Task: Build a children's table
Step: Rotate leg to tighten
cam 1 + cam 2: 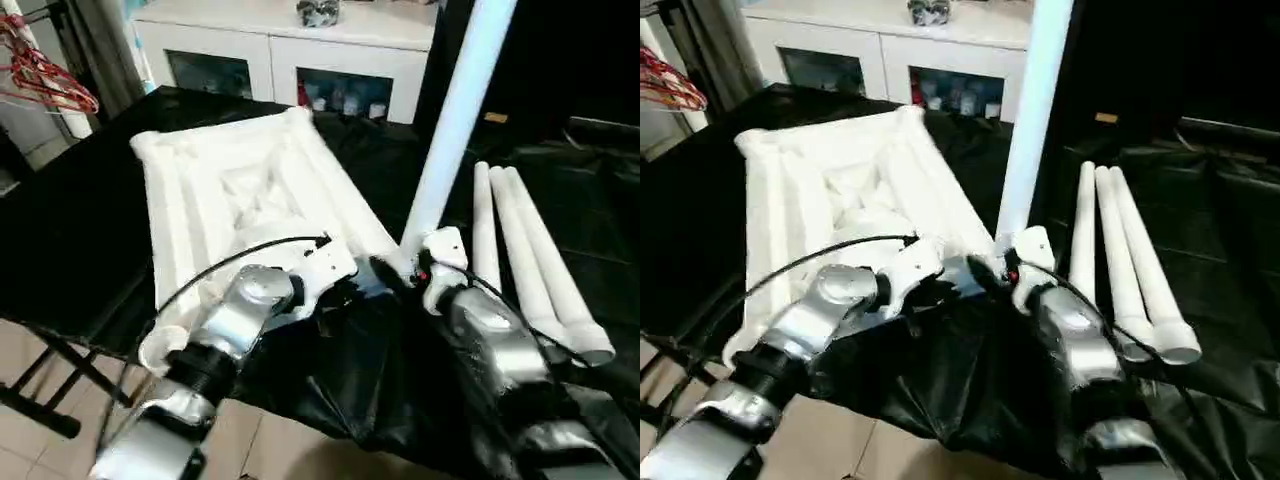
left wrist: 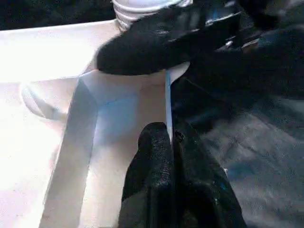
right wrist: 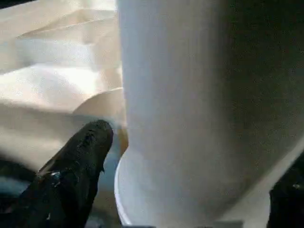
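Observation:
The children's table top (image 1: pixel 230 190) lies upside down on the black cloth, ribbed underside up. One white leg (image 1: pixel 455 120) stands upright in its near right corner socket. Three more legs (image 1: pixel 530 260) lie side by side on the cloth to the right. My left gripper (image 2: pixel 168 133) is shut on the thin near rim of the top (image 2: pixel 167 95), just beside that corner. My right gripper (image 3: pixel 190 166) is open around the base of the upright leg (image 3: pixel 190 95), one black finger (image 3: pixel 76 166) on each side. The right gripper's finger (image 2: pixel 156 42) shows below the leg's ribbed end in the left wrist view.
A white cabinet with glass doors (image 1: pixel 290 50) stands behind the work table. Red hangers (image 1: pixel 40 75) hang at the far left. The black cloth (image 1: pixel 80 230) ends at the near edge under my forearms, with tiled floor and a folding stand below.

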You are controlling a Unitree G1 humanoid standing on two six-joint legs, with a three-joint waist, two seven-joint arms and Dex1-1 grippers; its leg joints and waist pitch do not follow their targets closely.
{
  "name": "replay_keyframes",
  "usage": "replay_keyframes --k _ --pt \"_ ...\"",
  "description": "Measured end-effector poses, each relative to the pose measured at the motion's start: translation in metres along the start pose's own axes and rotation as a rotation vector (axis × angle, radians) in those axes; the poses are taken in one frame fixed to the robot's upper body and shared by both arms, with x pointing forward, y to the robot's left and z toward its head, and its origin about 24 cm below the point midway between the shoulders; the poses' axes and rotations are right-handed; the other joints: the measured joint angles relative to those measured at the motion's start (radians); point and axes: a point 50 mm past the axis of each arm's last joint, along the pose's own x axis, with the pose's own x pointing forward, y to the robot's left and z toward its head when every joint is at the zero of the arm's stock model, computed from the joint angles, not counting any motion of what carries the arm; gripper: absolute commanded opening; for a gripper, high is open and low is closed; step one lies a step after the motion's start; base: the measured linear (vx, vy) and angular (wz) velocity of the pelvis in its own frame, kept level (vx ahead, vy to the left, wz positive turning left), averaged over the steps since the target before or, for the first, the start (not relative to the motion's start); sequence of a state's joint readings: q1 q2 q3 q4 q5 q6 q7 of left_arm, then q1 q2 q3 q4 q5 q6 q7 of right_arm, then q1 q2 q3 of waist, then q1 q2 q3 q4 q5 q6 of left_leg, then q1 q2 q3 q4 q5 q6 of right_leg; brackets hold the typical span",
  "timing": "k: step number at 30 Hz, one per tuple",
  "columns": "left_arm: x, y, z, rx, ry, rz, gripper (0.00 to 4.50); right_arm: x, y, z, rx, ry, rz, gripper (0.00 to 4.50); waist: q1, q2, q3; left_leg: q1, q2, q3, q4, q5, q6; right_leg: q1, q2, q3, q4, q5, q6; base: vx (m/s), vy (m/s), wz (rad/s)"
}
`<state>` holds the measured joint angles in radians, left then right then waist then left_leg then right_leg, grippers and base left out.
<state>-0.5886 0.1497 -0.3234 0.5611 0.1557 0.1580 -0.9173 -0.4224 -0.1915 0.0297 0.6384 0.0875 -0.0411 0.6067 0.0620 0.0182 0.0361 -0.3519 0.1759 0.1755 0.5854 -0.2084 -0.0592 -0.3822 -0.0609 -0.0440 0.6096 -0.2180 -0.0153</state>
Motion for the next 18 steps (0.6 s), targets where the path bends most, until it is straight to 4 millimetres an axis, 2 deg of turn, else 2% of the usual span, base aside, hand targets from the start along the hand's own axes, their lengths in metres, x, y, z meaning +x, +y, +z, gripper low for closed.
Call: replay_keyframes --k 4,8,12,18 --pt "-0.006 -0.001 -0.003 0.031 -0.003 -0.071 0.0 -0.013 0.0 -0.002 -0.008 0.003 0.124 3.9 0.0 0.001 0.0 0.0 0.0 0.0 0.0 0.0 0.0 0.0 0.0 0.0 0.0 0.0 0.0 0.0 0.0 0.0" --pt "-0.014 -0.004 -0.006 0.043 -0.005 -0.167 0.0 -0.031 -0.001 -0.001 -0.023 0.039 0.305 3.9 0.003 -0.002 0.002 0.0 0.0 0.0 0.0 0.0 0.001 0.0 0.0 0.0 0.0 -0.001 0.001 0.0 0.0 0.0" --pt "-0.019 -0.005 -0.008 0.051 -0.002 -0.228 0.0 -0.041 0.0 -0.001 -0.025 0.067 0.412 3.9 0.003 -0.005 0.004 0.0 0.0 0.0 0.0 0.001 0.002 0.0 0.0 0.0 0.0 -0.001 0.001 0.0 0.0 0.0" --pt "-0.028 -0.004 -0.011 0.068 -0.001 -0.298 0.0 -0.05 0.001 0.002 -0.061 0.12 0.538 3.25 0.008 -0.007 0.005 0.0 0.0 0.0 0.0 0.001 0.003 -0.001 0.0 -0.001 0.0 -0.001 0.0 0.0 0.0 0.0"
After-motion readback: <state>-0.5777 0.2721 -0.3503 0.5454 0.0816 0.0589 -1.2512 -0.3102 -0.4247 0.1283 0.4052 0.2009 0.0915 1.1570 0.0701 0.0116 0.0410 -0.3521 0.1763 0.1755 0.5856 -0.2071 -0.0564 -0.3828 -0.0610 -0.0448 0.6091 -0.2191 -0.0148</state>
